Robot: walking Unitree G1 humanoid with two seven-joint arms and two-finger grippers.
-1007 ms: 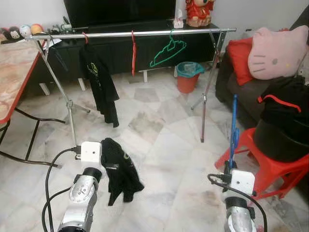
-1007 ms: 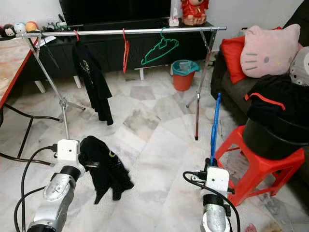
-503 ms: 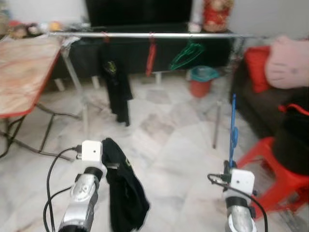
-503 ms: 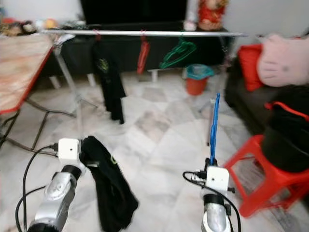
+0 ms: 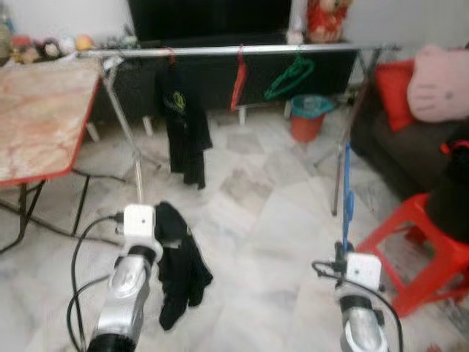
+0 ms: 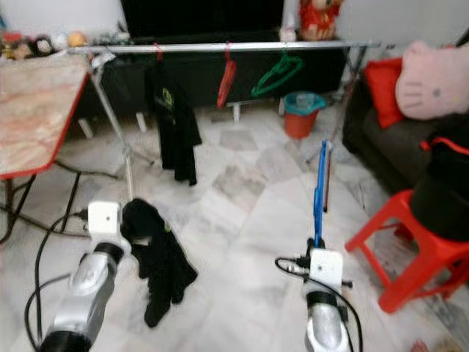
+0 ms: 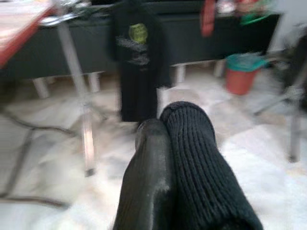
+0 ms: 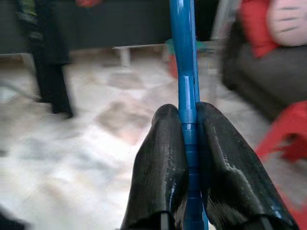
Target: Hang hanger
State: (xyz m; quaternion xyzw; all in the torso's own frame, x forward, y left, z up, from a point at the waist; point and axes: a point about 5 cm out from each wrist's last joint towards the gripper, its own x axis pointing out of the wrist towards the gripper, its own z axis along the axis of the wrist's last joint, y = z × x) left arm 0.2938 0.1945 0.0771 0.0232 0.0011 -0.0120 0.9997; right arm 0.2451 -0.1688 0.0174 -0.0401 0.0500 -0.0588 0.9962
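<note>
- Garment [image 5: 179, 260]: black, pinched in my left gripper [image 7: 160, 143], dangling well short of the rail [image 5: 220, 50]; a loose pinch could drop it as I walk.
- On the rail: one black shirt [image 5: 183, 128], one red hanger [image 5: 238, 70], one green hanger [image 5: 288, 75].
- Blue hanger [image 6: 319, 192]: clamped upright in my right gripper [image 8: 189, 139], well below the rail; I judge its hook could miss the rail.

Whole scene shifted rightward (camera turn)

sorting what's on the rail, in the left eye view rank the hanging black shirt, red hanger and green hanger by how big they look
1. black shirt, clearly largest
2. green hanger and red hanger: the green looks wider, the red shows edge-on, so I won't rank them.
</note>
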